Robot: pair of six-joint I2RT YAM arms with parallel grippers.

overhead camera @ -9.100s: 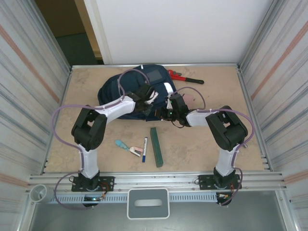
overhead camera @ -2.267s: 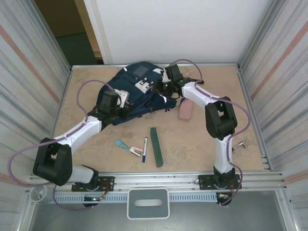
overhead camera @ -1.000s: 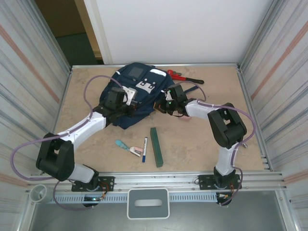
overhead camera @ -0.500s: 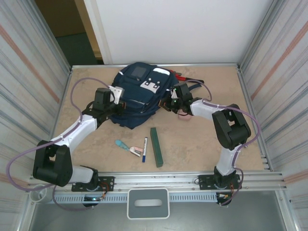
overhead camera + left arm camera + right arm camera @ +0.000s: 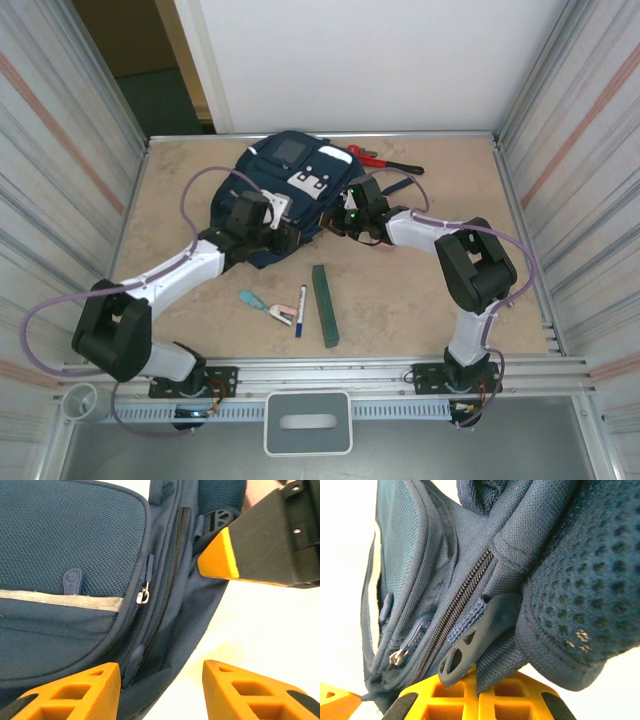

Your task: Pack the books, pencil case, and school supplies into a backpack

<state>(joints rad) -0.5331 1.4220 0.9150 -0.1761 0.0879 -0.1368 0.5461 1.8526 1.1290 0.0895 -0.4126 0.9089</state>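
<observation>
The left claw [image 5: 284, 236] hangs open at the near edge of the backpack [image 5: 290, 180], one finger over its zippered fabric, the other over the bare bench [image 5: 420, 290]. The right claw [image 5: 479, 694] is pinched shut on fabric at the backpack's right side. The green book [image 5: 324, 305] lies nearer than the backpack.

The beige table [image 5: 170, 200] carries a navy backpack [image 5: 290, 175] toward 12 o'clock and a red-and-black hand tool [image 5: 385, 162] at 1. Near 6 to 7 o'clock lie a slim green book [image 5: 324, 305], a white marker [image 5: 299, 309] and a teal-and-pink stapler [image 5: 262, 304].
</observation>
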